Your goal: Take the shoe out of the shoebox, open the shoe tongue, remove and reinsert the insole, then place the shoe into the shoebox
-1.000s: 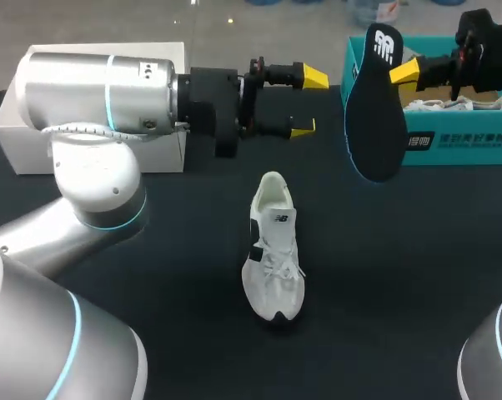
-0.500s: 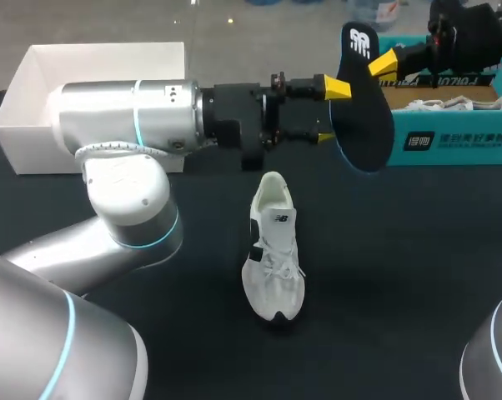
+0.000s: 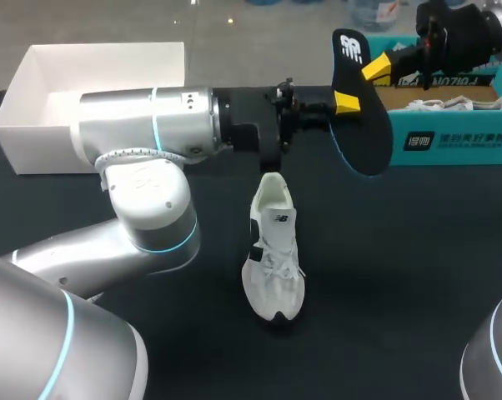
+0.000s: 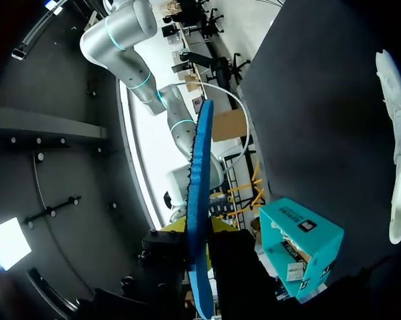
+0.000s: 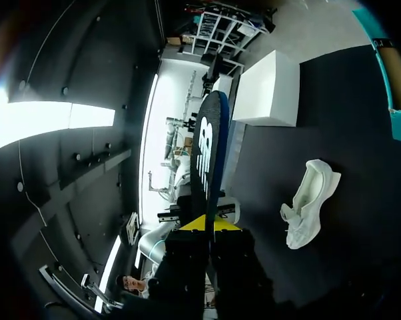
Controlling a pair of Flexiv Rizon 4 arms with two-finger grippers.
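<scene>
While the white lace-up sneaker (image 3: 273,250) just sits on its sole in the middle of the black table (image 3: 401,275), heel opening at the far end and toe pointing near, all the action is up in the air at the far right. The black foam insole (image 3: 366,125) with the blue edge and white logo is out of the sneaker and hanging roughly upright. Its logo end is up and its wider toe end down, in front of the near left corner of the teal cardboard shoebox (image 3: 451,137). The right gripper (image 3: 376,67), coming in from the far right over the shoebox, has its yellow-tipped fingers pinched nearly together on the insole close to the logo end, one on each face, so it's got a proper hold. The left gripper (image 3: 343,107) reaches across from the left and meets the same insole a little lower, at its left edge. In the left wrist view the insole runs edge-on straight up through the middle of it, but honestly I can't tell whether it has clamped on or is only sitting around it. The sneaker is well apart from both grippers, on the near side of the left one. The shoebox stands open with some white laces showing inside, and a white cardboard box (image 3: 34,108), also open, sits at the far left.
</scene>
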